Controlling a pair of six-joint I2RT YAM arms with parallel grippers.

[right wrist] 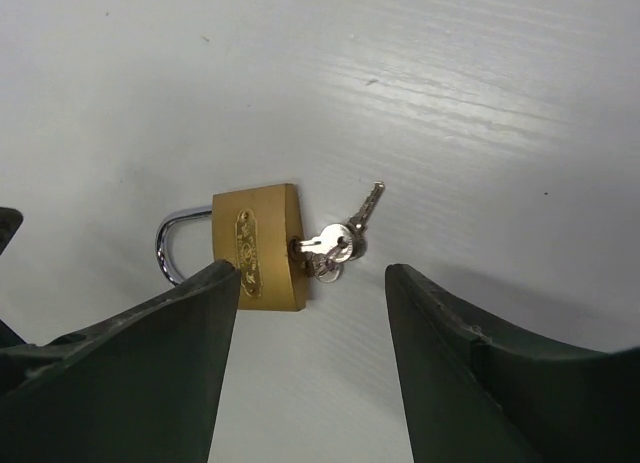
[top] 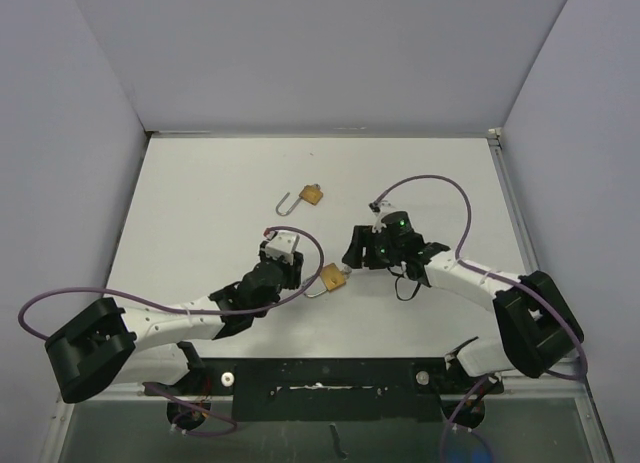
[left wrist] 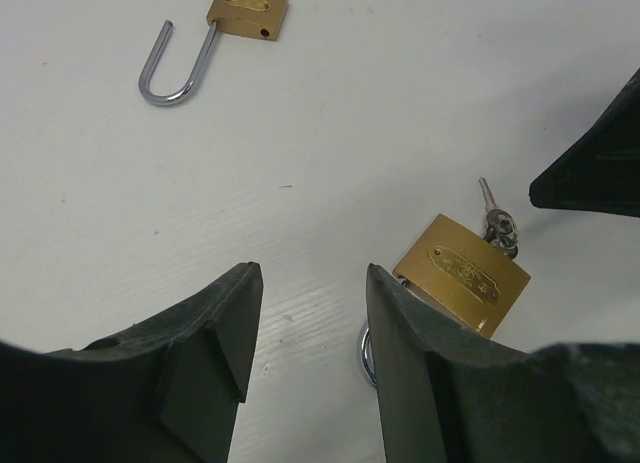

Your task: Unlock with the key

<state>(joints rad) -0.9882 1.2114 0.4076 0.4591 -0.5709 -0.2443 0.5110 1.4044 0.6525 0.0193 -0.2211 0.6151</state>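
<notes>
left gripper [left wrist: 305, 353] and right gripper [right wrist: 310, 333] both gape, holding nothing; key [right wrist: 325, 245] sits in the padlock [right wrist: 262, 245], shackle [right wrist: 168, 245] release unclear.

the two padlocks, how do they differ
The far padlock has its shackle swung open; on the near padlock it looks closed. The near padlock has keys in its keyhole; the far padlock shows none. Both have brass bodies and silver shackles.

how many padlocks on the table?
2. An open padlock lies farther back on the table. The second padlock, keys in it, lies near the left pincer and right pincer. None look hidden.
</notes>
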